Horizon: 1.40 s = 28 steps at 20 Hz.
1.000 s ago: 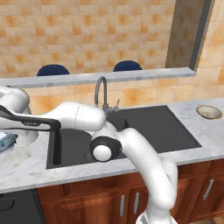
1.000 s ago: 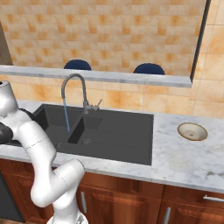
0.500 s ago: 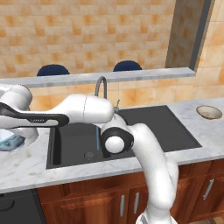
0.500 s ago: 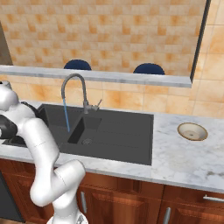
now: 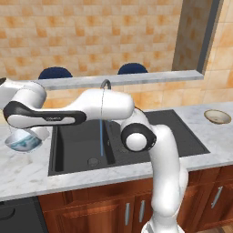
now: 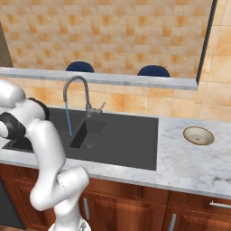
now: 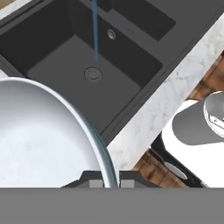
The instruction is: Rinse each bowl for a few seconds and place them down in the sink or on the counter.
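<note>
Counter (image 5: 27, 170), white-grey marble, runs the full width; the dark double-basin sink (image 5: 173, 132) is set into it. Tap (image 6: 74, 88) running: a thin blue stream (image 6: 68, 119) falls into the larger basin toward its round drain (image 7: 92, 74).

Arm: rises from the base, elbow high over the sink, forearm stretched out level and far to the robot's left, across the sink's left edge. Wrist ends above the counter left of the sink, hand pointing down.

Gripper (image 7: 109, 179): fingers closed on the rim of the pale blue bowl (image 5: 21, 142), one tip on each side of the rim wall. Bowl hangs tilted below the hand, just above the counter left of the sink; whether its base touches the stone I cannot tell from the left base view.

Left base view gives the bowl's blue outside and its place beside the sink. Hand view gives the white inside (image 7: 39, 140) and the pinch on the rim, with the basin and the stream beyond. Right base view hides the bowl and hand behind the arm, yet shows the tap's gooseneck plainly.

Tan bowl (image 6: 198, 135), brown rim, sits upright on the counter well right of the sink, apart from the arm.
</note>
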{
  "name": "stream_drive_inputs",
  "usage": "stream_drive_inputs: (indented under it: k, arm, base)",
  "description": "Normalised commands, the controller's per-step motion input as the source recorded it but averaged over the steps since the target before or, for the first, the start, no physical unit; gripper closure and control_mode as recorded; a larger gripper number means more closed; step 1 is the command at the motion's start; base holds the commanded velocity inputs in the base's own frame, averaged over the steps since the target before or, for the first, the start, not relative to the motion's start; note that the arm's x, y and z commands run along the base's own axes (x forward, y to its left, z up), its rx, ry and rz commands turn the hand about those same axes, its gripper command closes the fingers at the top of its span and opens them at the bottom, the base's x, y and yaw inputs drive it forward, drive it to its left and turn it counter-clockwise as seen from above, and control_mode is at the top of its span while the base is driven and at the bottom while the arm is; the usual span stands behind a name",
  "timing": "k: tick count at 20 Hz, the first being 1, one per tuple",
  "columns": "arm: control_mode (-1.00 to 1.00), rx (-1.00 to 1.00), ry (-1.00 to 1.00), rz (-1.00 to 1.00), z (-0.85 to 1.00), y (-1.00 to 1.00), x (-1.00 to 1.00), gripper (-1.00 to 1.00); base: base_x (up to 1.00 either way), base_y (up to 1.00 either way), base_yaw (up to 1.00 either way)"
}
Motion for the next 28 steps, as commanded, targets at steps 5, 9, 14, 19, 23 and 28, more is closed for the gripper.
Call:
stream_drive_inputs:
  k: [5, 9, 14, 19, 23, 28]
  arm:
    - [-1.00, 0.00, -0.08, -0.29, 0.01, -0.33, -0.06, 1.00]
    - [-1.00, 0.00, -0.07, -0.35, 0.00, -0.19, 0.00, 1.00]
    - [-1.00, -0.03, -0.06, -0.40, 0.00, -0.06, -0.08, 1.00]
    - [-1.00, -0.07, -0.09, -0.39, 0.00, 0.00, -0.15, 1.00]
    - [-1.00, -0.11, -0.10, -0.41, -0.03, 0.00, -0.06, 1.00]
    - [-1.00, -0.14, -0.16, -0.40, -0.01, 0.00, -0.07, 1.00]
  base:
    - [0.00, 0.00, 0.00]
    - [0.00, 0.00, 0.00]
    - [0.00, 0.00, 0.00]
    - [0.00, 0.00, 0.00]
    - [0.00, 0.00, 0.00]
    - [0.00, 0.00, 0.00]
